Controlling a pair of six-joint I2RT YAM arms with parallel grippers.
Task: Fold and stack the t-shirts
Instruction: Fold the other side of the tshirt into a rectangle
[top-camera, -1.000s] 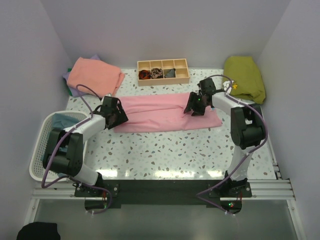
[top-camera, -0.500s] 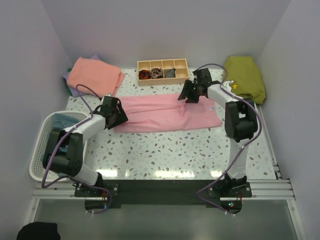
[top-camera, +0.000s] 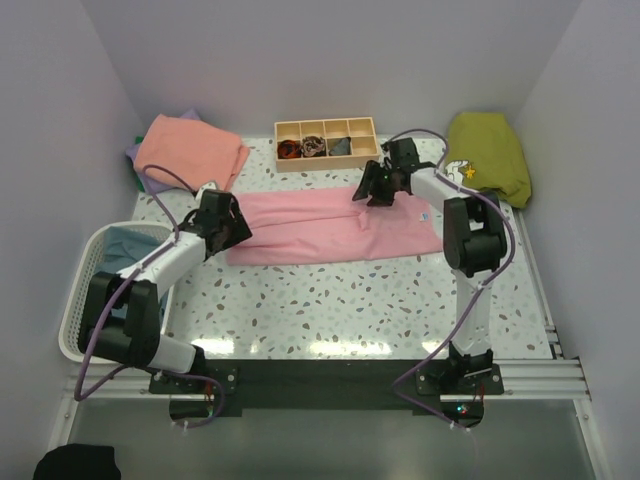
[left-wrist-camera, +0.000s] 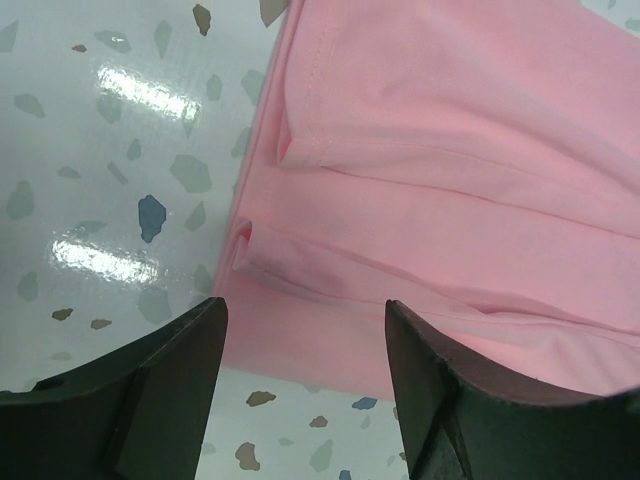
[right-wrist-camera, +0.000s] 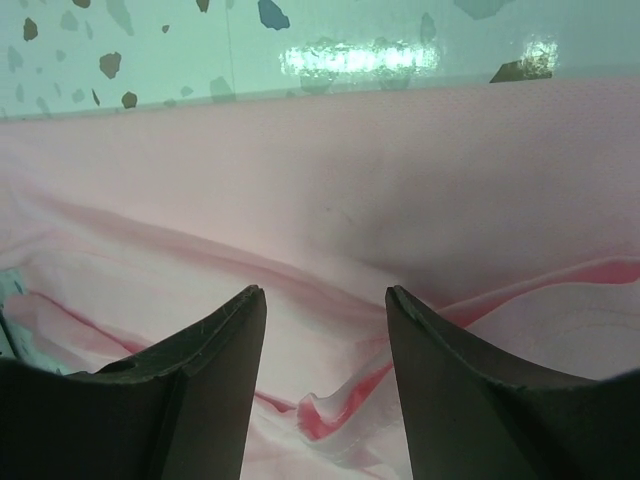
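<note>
Two grippers, both partly open and empty! The pink t-shirt (top-camera: 330, 228) lies folded lengthwise just in front of the wooden tray (top-camera: 328, 161). The left gripper (top-camera: 233, 229) sits front-left of the tray, the right gripper (top-camera: 372, 192) directly before it. The danger: pinching only one layer would spoil the fold.

Long pink cotton t-shirt (top-camera: 330, 225), folded to a strip, lies left-to-right across the middle of the white speckled desk (top-camera: 350, 300).
Behind it, at the far edge: light wooden compartmented tray (top-camera: 327, 143).
Far left corner: folded salmon-coral t-shirt (top-camera: 190, 150) on top of a lavender cloth (top-camera: 133, 160).
Far right corner: olive-green cloth heap (top-camera: 490, 155).
Near left: white slatted plastic basket (top-camera: 80, 300), teal-blue garment (top-camera: 125, 243) inside.
Left pincer (top-camera: 232, 228) over the strip's left end; right pincer (top-camera: 370, 190) over its far edge, right of middle.
</note>
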